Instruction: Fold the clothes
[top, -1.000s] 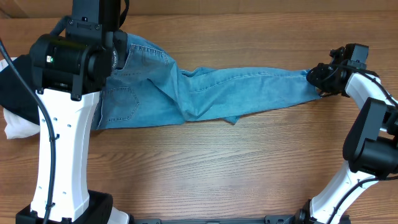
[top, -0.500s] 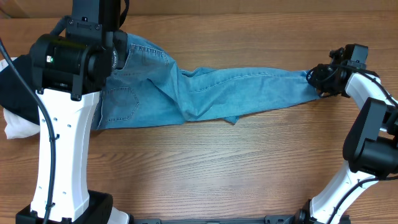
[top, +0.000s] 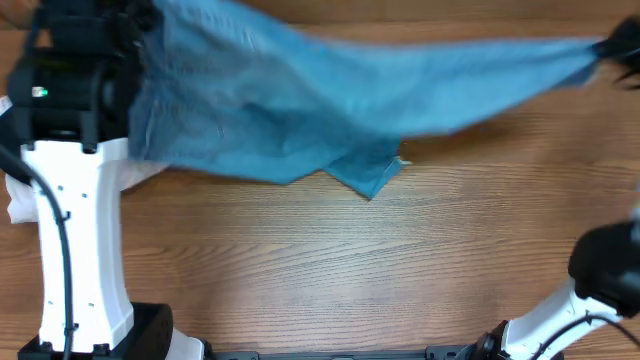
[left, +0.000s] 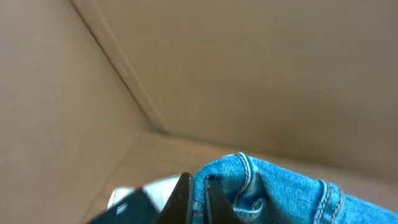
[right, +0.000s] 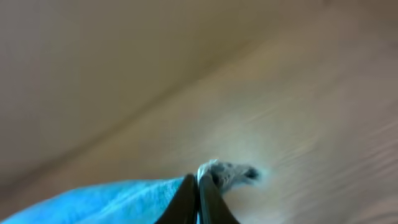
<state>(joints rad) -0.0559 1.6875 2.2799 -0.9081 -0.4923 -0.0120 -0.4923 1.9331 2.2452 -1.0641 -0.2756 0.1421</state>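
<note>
Just one pair of jeans (top: 330, 100) here: soft light blue denim, pulled into a long blurry band up over the wood-grain desk (top: 350, 280). My left tool (left: 198, 190) is pinched tight on the stitched waistband and my right tool (right: 199, 186) is clamped on a frayed hem. Two arms, both high above the desk.

Wooden table (top: 330, 270), white garment (top: 18, 202)

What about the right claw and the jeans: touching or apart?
Touching. The right wrist view shows the right claw pinched shut on the frayed hem of the jeans, with no gap.
</note>
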